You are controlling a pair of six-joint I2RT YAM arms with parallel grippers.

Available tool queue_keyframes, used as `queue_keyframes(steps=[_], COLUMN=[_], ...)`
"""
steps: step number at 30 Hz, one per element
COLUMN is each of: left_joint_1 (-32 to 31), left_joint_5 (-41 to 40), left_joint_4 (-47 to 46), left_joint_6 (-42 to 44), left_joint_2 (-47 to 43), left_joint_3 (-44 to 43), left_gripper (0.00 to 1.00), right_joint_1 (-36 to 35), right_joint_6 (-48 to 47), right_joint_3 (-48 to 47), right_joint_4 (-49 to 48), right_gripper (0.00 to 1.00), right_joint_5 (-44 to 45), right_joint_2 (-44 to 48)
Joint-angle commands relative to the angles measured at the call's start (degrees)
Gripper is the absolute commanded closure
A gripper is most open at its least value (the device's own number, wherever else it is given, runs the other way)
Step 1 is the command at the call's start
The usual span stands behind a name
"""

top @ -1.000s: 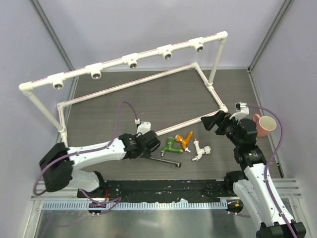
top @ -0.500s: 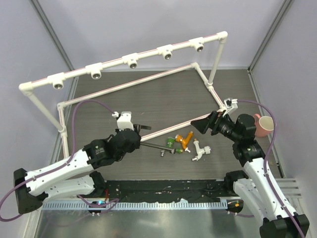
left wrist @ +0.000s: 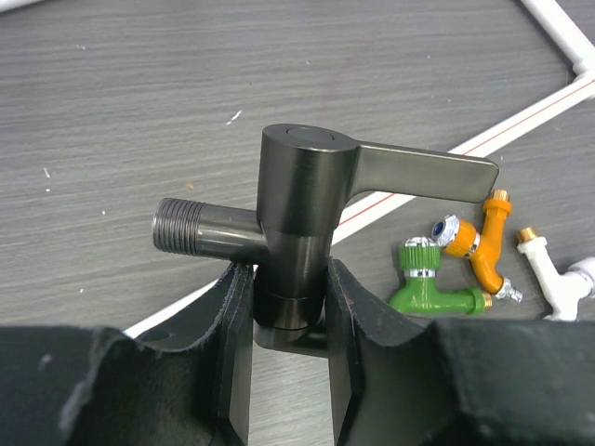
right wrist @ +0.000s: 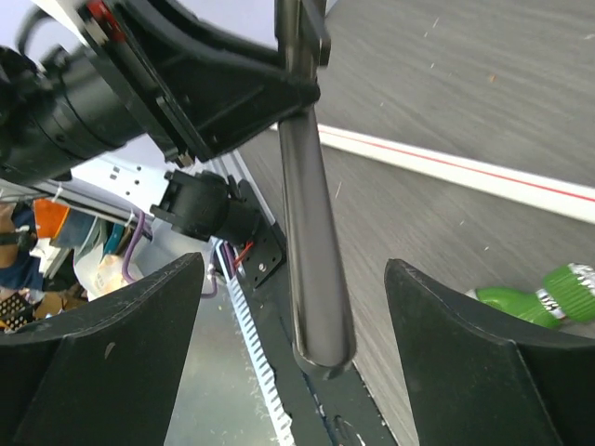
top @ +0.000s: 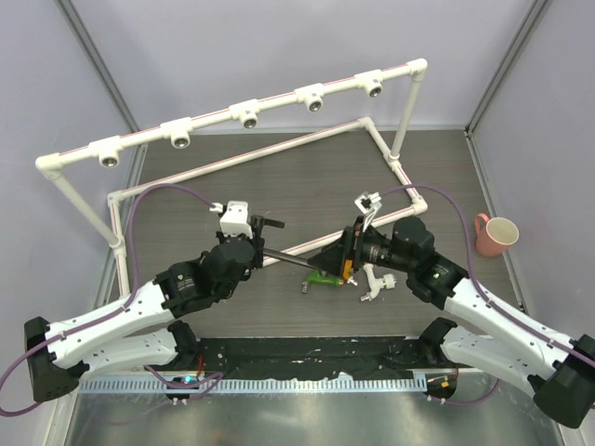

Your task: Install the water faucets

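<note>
My left gripper [top: 258, 243] is shut on the body of the black faucet [top: 290, 259] and holds it above the table, its long tube pointing right. In the left wrist view the pads [left wrist: 237, 316] clamp the faucet body [left wrist: 302, 214], with the handle on top and the threaded end to the left. My right gripper [top: 333, 258] is open, its jaws on either side of the tube's free end [right wrist: 314, 260] without touching it. The green faucet [top: 321, 279], orange faucet [top: 350, 268] and white faucet [top: 376, 283] lie on the table below.
The white pipe frame [top: 242, 111] with several tee sockets stands along the back and left; its base rail [top: 307, 243] crosses under the arms. A pink mug [top: 497, 234] stands at the right. The black base plate [top: 316, 353] lies at the near edge.
My left gripper has picked the black faucet up off the table and raised it. My right arm has swung left and brought its open jaws round the tube's end.
</note>
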State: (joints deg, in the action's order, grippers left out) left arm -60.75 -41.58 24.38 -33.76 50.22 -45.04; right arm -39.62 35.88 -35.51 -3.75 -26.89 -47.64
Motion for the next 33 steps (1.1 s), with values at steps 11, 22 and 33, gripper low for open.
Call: queue_keyframes(steps=[11,22,33], left_joint_1=[-0.24,-0.24,-0.24], left_joint_5=[-7.81,-9.48,-8.78], left_joint_4=[-10.93,-12.6,-13.13], left_joint_6=[-3.24,-5.88,-7.2], left_joint_2=[-1.35,-1.79,-2.76], left_joint_3=[0.47,1.62,2.59], left_gripper=[1.0,1.0,0.98], right_joint_1=[-11.44,-12.24,-12.42], right_joint_6=[0.42,1.91,3.41], right_joint_3=[-3.34,-3.69,-2.2], right_joint_4=[-11.1,-15.67,-19.72], right_gripper=[0.27,0.42,0.99], right_joint_5=[13.97,14.94,15.82], right_joint_2=[-10.98,-13.88,-13.71])
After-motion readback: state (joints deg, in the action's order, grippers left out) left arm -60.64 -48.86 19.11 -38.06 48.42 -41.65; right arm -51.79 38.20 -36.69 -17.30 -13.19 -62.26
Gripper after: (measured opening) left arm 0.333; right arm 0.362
